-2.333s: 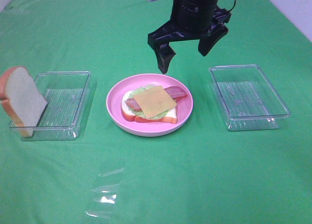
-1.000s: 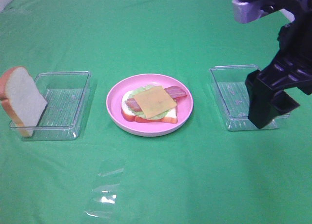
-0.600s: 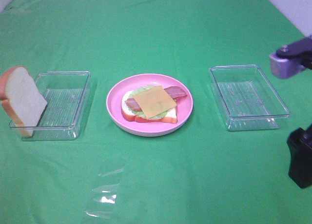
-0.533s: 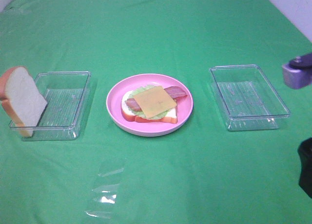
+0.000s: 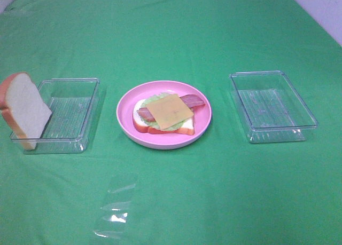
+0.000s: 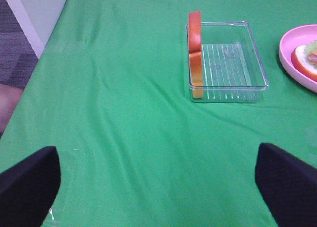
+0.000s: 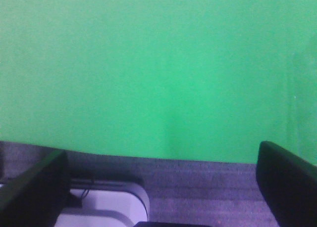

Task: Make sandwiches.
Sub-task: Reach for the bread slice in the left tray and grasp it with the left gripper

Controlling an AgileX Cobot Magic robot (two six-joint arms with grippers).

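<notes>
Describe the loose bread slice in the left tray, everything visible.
The bread slice is toy-like: white face, orange-brown crust. It stands on edge, tilted, leaning against the outer end wall of the clear left tray, its lower edge apparently on the floor inside the tray. Nothing else touches it; no gripper is near.

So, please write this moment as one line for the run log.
left gripper: open, empty | right gripper: open, empty | cheese slice: tops open sandwich on pink plate | bread slice: leans in left tray

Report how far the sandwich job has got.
Done: bottom bread, lettuce, bacon and cheese stacked on the pink plate. In hand: nothing; both grippers are open and clear. Left: the top bread slice, leaning in the left tray.
</notes>
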